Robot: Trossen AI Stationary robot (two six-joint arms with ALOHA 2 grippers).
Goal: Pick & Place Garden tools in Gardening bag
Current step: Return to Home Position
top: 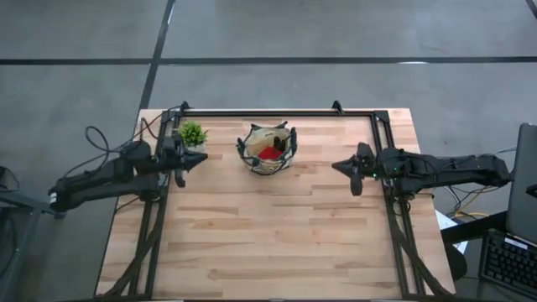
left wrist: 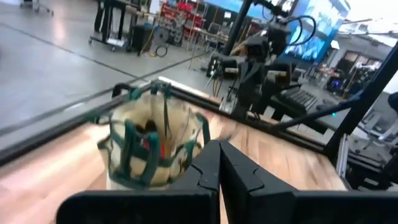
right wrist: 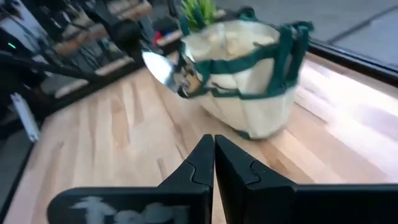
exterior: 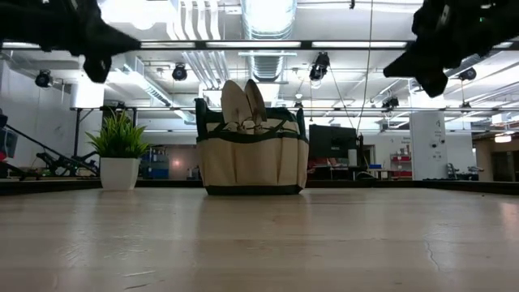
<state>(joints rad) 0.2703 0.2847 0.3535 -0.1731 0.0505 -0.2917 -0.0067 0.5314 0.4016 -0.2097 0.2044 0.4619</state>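
Note:
The tan gardening bag [top: 268, 149] with dark green trim stands upright on its base at the table's far middle. It also shows in the low view [exterior: 254, 158]. Two silver trowel blades [exterior: 243, 104] stick up out of it, and a red item [top: 268, 153] lies inside. One trowel blade [right wrist: 160, 67] juts from the bag's side in the right wrist view. My left gripper [top: 204, 158] is shut and empty, raised to the left of the bag. My right gripper [top: 336, 166] is shut and empty, raised to the right of the bag.
A small green potted plant [top: 193, 135] in a white pot stands left of the bag, close under my left arm. A dark frame [top: 277, 112] runs along the table's far and side edges. Bare wood [top: 268, 235] lies on the near half.

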